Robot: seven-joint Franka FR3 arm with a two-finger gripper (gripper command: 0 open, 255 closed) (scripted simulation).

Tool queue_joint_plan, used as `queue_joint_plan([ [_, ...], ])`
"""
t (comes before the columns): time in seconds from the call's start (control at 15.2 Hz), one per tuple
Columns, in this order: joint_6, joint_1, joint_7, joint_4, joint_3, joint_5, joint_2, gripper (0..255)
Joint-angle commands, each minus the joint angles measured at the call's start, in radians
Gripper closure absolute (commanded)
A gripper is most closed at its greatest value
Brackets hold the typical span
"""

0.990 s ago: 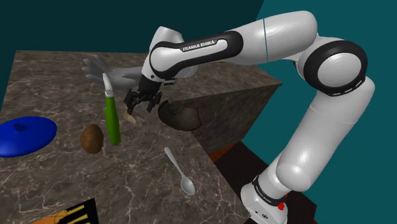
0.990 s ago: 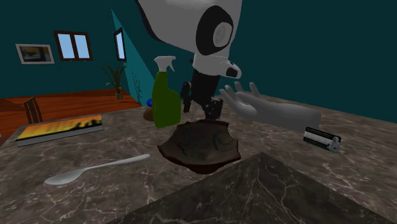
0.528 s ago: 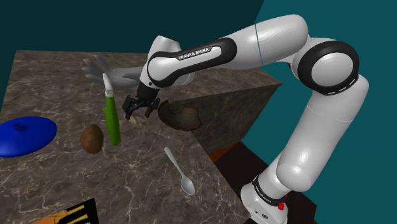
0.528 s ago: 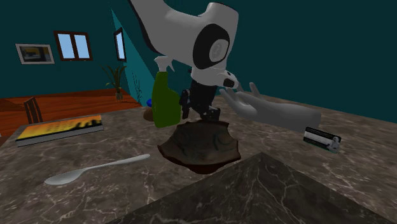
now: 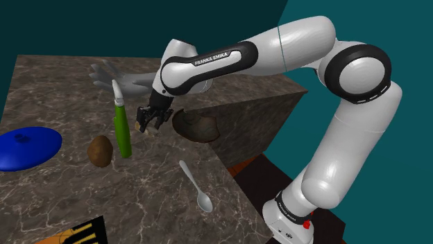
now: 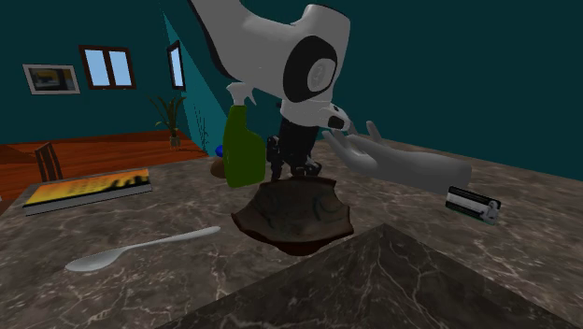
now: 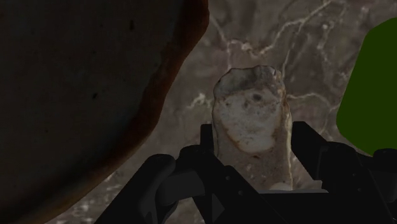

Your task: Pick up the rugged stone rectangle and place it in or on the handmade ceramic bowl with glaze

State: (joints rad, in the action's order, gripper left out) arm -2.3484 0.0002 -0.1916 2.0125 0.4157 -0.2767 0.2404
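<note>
A pale, rough stone block (image 7: 251,114) lies on the marble tabletop between my gripper's (image 7: 251,137) two black fingers, which press against its sides. In the shoulder view the gripper (image 5: 147,125) is down at the table, between the green spray bottle (image 5: 122,128) and the brown, rough-rimmed ceramic bowl (image 5: 198,126). The bowl (image 6: 294,215) sits in front of the gripper (image 6: 291,168) in the second exterior view, and its dark wall (image 7: 83,95) rises close beside the stone. The bottle (image 7: 372,89) stands on the stone's other side.
A metal spoon (image 5: 194,186) lies nearer the table's front, a blue plate (image 5: 28,145) at the shoulder view's left, a brown rounded lump (image 5: 100,150) beside the bottle. A grey hand-shaped object (image 6: 402,161) lies behind the gripper. An inner corner of the marble tabletop lies beside the bowl.
My gripper has come down over the stone and its fingers have drawn in against the stone's sides. The bowl, bottle and spoon have stayed put.
</note>
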Motion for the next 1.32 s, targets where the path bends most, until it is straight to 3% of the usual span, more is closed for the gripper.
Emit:
queue_joint_plan([
  [0.0, 0.0, 0.0, 0.0, 0.0, 0.0, 0.0, 0.0, 255],
  [0.4, 0.0, 0.0, 0.0, 0.0, 0.0, 0.0, 0.0, 255],
  [1.25, 0.156, -0.011, -0.029, -0.08, 0.001, -0.006, -0.083, 255],
])
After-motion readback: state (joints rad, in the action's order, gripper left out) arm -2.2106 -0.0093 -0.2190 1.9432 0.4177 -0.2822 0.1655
